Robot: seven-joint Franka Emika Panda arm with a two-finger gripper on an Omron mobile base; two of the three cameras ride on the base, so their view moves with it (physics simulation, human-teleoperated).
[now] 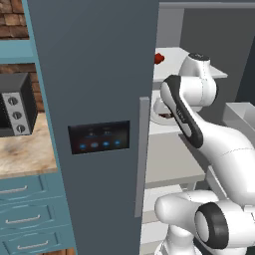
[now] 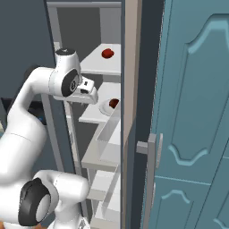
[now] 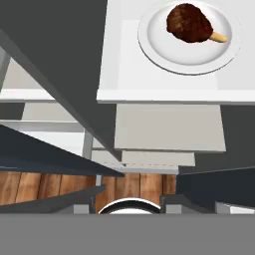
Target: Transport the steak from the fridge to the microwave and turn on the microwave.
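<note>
To the left of the scene, the small black oven with round silver knobs (image 1: pixel 15 104) stands on a marbled counter (image 1: pixel 22 154) above blue drawers; it plays no part in this step. Next comes the tall slate-grey fridge (image 1: pixel 94 74) with its dark panel of blue icons, door swung open, white shelves exposed. On the middle shelf (image 3: pixel 164 89) rests a white round plate (image 3: pixel 159 52), and on it the rounded dark reddish-brown steak (image 3: pixel 188 23). A smaller bright red item (image 2: pixel 107 53) lies on the shelf above and is to be ignored. The white arm's gripper (image 2: pixel 89 91) hangs just outside the shelf's front edge, well short of the meat and gripping nothing; how wide its jaws stand cannot be told. Judgement: the reach toward the steak is the step in hand. The approach should pass between the two shelves, centre over the meat rather than the plate rim, and close only once the fingers straddle it, keeping clear of the door edge.
</note>
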